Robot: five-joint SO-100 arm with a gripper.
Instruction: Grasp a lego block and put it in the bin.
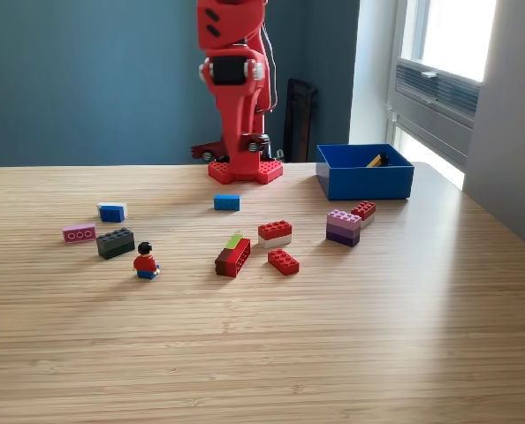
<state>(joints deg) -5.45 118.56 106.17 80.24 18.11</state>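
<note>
Lying scattered on a wooden table (377,353), light, rigid lego blocks (275,232) are best pinched across flat sides for the blue bin (365,183); the red arm's (237,88) gripper points down, but the jaws' state cannot be told.

A single exterior camera sits low at the near edge of the light wooden table (262,353), facing across it toward the red plastic robot arm (238,97) at the far edge, whose top is cropped, before a dark blue wall (77,79).

Red arm (236,88), blue bin (364,181), pale wood-grain table (333,353).
</note>
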